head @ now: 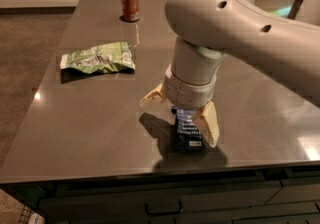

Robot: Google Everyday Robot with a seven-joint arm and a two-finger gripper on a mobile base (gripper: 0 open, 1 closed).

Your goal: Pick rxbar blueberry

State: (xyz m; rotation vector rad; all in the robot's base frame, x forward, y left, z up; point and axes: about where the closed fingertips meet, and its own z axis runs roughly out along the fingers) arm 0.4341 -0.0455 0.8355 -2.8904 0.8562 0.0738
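Observation:
The rxbar blueberry [188, 134], a small flat dark blue wrapper with white text, lies on the dark table [90, 118] near its front edge. My gripper [180, 113] hangs from the big pale arm, right above the bar's far end. It is open, with one cream finger [151, 99] to the left of the bar and the other finger [210, 125] at the bar's right side. The bar's far end shows just below the wrist.
A green and white snack bag [98, 58] lies to the left of the middle of the table. A red soda can [130, 2] stands at the back edge. The table's front edge [150, 172] is just below the bar, with drawers under it.

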